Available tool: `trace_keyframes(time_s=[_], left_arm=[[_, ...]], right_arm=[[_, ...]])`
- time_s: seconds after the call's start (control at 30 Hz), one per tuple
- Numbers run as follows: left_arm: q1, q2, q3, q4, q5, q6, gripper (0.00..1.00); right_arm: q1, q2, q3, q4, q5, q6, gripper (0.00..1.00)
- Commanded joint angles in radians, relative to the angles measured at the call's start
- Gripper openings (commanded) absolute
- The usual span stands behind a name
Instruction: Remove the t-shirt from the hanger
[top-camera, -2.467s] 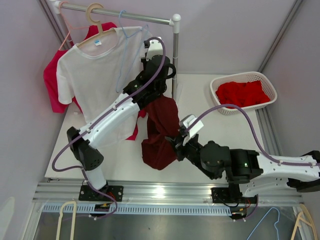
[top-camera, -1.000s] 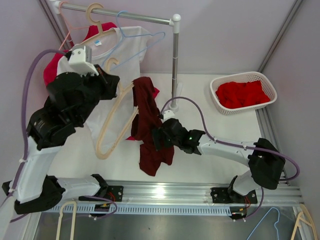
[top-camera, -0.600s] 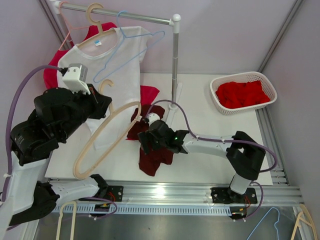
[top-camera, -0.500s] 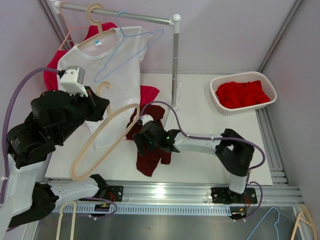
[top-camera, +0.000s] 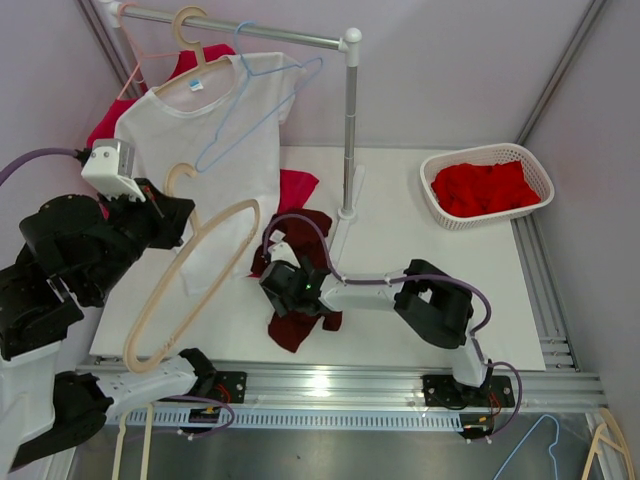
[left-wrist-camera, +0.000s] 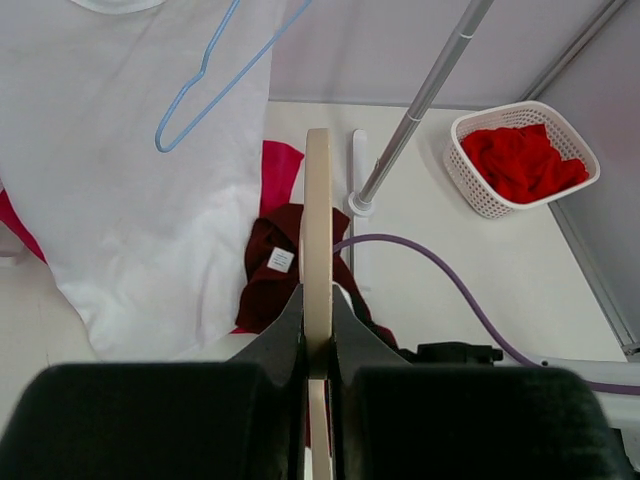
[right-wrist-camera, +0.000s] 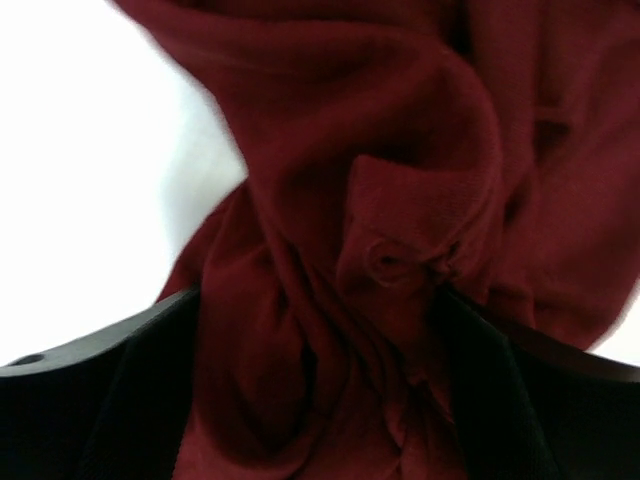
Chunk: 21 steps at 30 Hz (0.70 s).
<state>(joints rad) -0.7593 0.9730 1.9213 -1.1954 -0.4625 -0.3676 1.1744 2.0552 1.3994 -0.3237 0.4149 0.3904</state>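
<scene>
The dark red t-shirt (top-camera: 301, 229) lies crumpled on the white table (top-camera: 420, 260), off any hanger. My left gripper (top-camera: 168, 212) is raised at the left, shut on a bare cream hanger (top-camera: 232, 206). In the left wrist view the hanger (left-wrist-camera: 318, 230) stands edge-on between the fingers of the left gripper (left-wrist-camera: 318, 300). My right gripper (top-camera: 296, 290) rests low on the shirt heap. In the right wrist view the right gripper (right-wrist-camera: 325, 380) has its jaws wide apart, with folds of the t-shirt (right-wrist-camera: 400, 200) bunched between them.
A rail (top-camera: 250, 32) on a pole (top-camera: 349, 120) carries a white shirt (top-camera: 190, 140), a blue hanger (top-camera: 262, 105) and a pink garment (top-camera: 105, 130). A white basket (top-camera: 540, 170) of red clothes stands back right. The right arm's purple cable (top-camera: 350, 283) crosses the table.
The left arm swung left and up with the hanger, which came free of the dark red shirt. The right arm reached left and lowered the shirt to the table.
</scene>
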Motion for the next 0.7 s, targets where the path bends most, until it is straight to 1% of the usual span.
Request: trace_keyframes(time_s=[0.0,0.03,0.07,0.1,0.13,0.17,0.27,0.3,0.37,0.4,0.43,0.47,0.5,0.57,0.6,0.63,0.67], left_arm=[[0.0,0.007,0.018,0.036,-0.008,0.025,0.01],[0.0,0.013,0.016,0.036,-0.01,0.025,0.01],[0.0,0.013,0.015,0.036,-0.008,0.025,0.01],[0.0,0.018,0.012,0.037,-0.008,0.025,0.01],[0.0,0.018,0.005,0.042,-0.007,0.025,0.01],[0.0,0.018,-0.005,0.054,-0.007,0.029,0.01],[0.002,0.021,-0.03,0.08,-0.014,0.038,0.01],[0.006,0.026,-0.034,0.101,-0.016,0.041,0.01],[0.014,0.042,-0.051,0.124,-0.011,0.047,0.01],[0.023,0.049,-0.053,0.132,-0.011,0.045,0.01],[0.026,0.056,-0.061,0.141,-0.008,0.042,0.01],[0.029,0.059,-0.067,0.17,0.002,0.045,0.01],[0.031,0.061,-0.083,0.184,0.007,0.048,0.01],[0.034,0.072,-0.09,0.223,0.021,0.055,0.01],[0.035,0.082,-0.078,0.226,0.022,0.058,0.01],[0.035,0.095,-0.067,0.227,0.024,0.061,0.01],[0.037,0.125,-0.056,0.224,0.027,0.062,0.01]], right_arm=[[-0.001,-0.035,-0.115,-0.16,0.071,0.064,0.82],[-0.001,-0.052,-0.138,-0.163,0.071,0.082,0.78],[0.001,-0.085,-0.161,-0.164,0.053,0.09,0.68],[0.001,-0.102,-0.201,-0.166,0.041,0.096,0.26],[-0.001,-0.118,-0.218,-0.17,0.033,0.116,0.02],[0.001,-0.131,-0.233,-0.172,0.013,0.123,0.0],[0.007,-0.225,-0.269,-0.189,0.021,0.146,0.0],[0.004,-0.316,-0.275,-0.19,0.041,0.146,0.0],[-0.018,-0.432,-0.272,-0.202,0.058,0.142,0.0],[-0.072,-0.493,-0.267,-0.198,0.039,0.131,0.0],[-0.112,-0.614,-0.254,-0.18,0.006,0.117,0.0],[-0.157,-0.668,-0.241,-0.17,-0.026,0.084,0.0],[-0.25,-0.749,-0.22,-0.167,-0.059,0.07,0.0],[-0.35,-0.779,-0.117,-0.19,-0.076,0.045,0.0],[-0.398,-0.78,-0.071,-0.204,-0.08,0.024,0.0],[-0.482,-0.773,-0.027,-0.224,-0.08,0.01,0.0],[-0.522,-0.764,0.051,-0.229,-0.079,-0.005,0.0]])
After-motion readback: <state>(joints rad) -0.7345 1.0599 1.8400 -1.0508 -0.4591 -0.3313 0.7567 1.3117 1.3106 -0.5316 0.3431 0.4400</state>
